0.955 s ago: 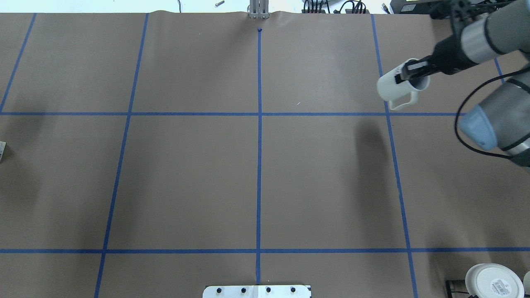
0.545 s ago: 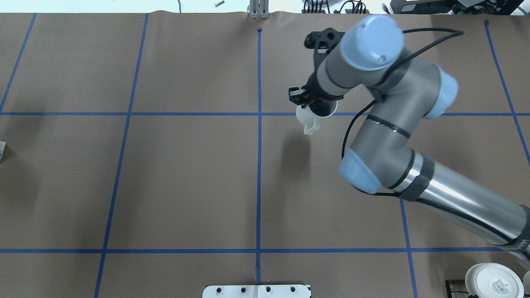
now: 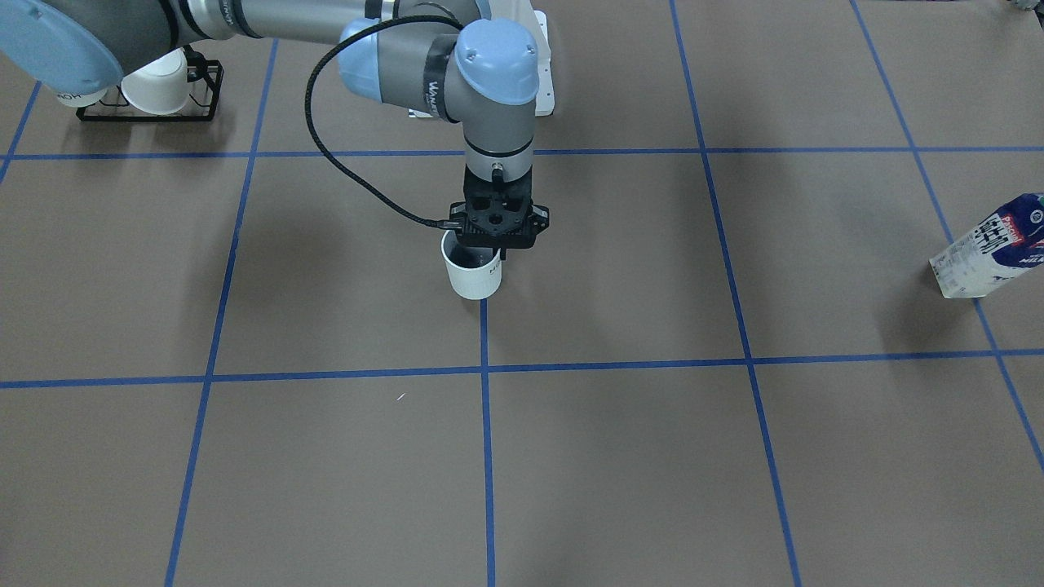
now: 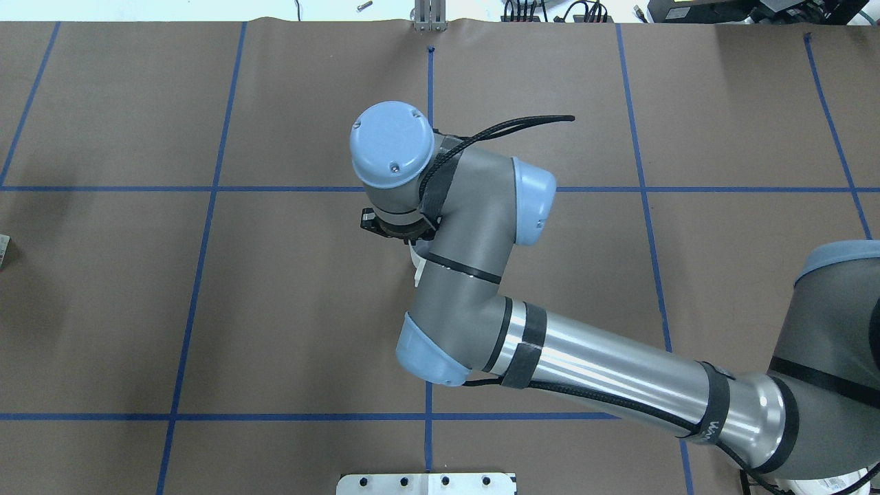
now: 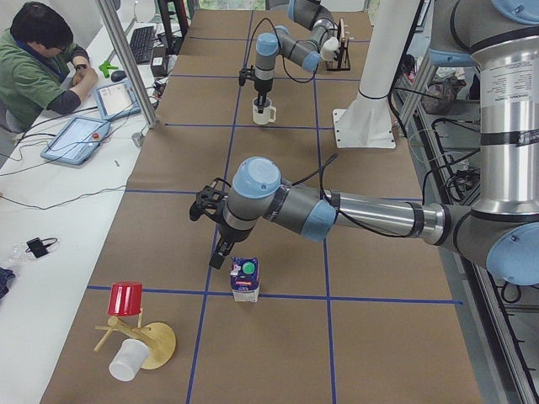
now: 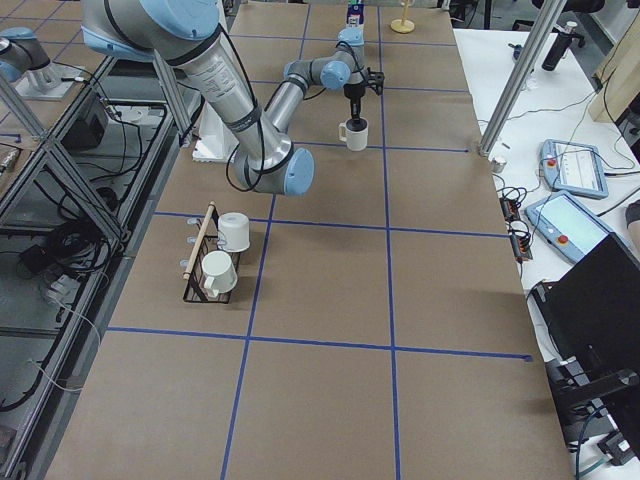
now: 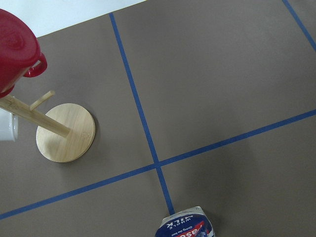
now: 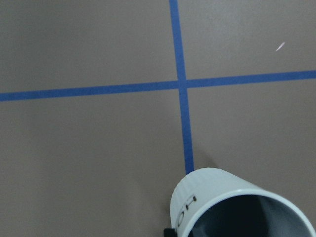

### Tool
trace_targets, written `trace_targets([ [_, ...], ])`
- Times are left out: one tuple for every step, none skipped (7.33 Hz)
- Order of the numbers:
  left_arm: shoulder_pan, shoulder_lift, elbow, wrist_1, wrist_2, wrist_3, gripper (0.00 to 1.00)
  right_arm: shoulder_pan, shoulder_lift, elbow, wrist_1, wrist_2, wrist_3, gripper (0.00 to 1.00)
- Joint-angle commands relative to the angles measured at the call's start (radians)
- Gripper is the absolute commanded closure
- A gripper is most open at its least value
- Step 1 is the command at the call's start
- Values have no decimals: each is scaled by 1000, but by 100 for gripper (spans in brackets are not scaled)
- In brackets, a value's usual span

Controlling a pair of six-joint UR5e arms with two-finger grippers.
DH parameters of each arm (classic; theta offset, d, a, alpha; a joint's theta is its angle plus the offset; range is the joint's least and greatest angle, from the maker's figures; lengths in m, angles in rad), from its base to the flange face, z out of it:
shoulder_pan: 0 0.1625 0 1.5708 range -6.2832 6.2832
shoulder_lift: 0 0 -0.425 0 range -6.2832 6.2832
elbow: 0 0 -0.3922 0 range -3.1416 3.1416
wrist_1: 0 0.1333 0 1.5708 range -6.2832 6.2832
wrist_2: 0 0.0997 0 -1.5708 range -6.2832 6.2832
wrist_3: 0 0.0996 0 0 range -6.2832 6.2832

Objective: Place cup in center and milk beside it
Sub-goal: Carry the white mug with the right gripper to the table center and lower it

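Observation:
The white cup [image 3: 471, 275] is upright at the table's centre, on the blue centre line, at or just above the paper. My right gripper [image 3: 489, 257] comes straight down and is shut on its rim. In the overhead view my arm hides the cup except its handle [image 4: 416, 265]. The right wrist view shows its rim and dark inside [image 8: 237, 210]. The milk [image 5: 245, 278], a navy and white carton with a green cap, stands at the table's left end [image 3: 991, 244]. My left gripper [image 5: 221, 252] hovers just beside and above it; I cannot tell if it is open.
A black rack with white cups [image 6: 218, 255] stands by my base on the right side. A wooden mug tree [image 5: 139, 337] with a red cup and a white cup is beyond the milk. An operator [image 5: 38, 59] sits at a side desk.
My right arm has swung the cup from the far right of the table to the centre line and brought it upright and low.

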Motion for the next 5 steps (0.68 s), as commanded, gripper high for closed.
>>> trace_targets([
  [0,2,5,0,0,0,1,-32,11,-25,-34,-1,14,99],
  [0,2,5,0,0,1,1,-34,8,-26,-34,-1,9,78],
  [0,2,5,0,0,1,1,-34,8,-26,-32,-2,5,52],
  [0,2,5,-3,0,0,1,-32,13,-22,-31,-7,3,22],
  [0,3,6,-5,0,0,1,-16,19,9,-31,-18,-2,1],
])
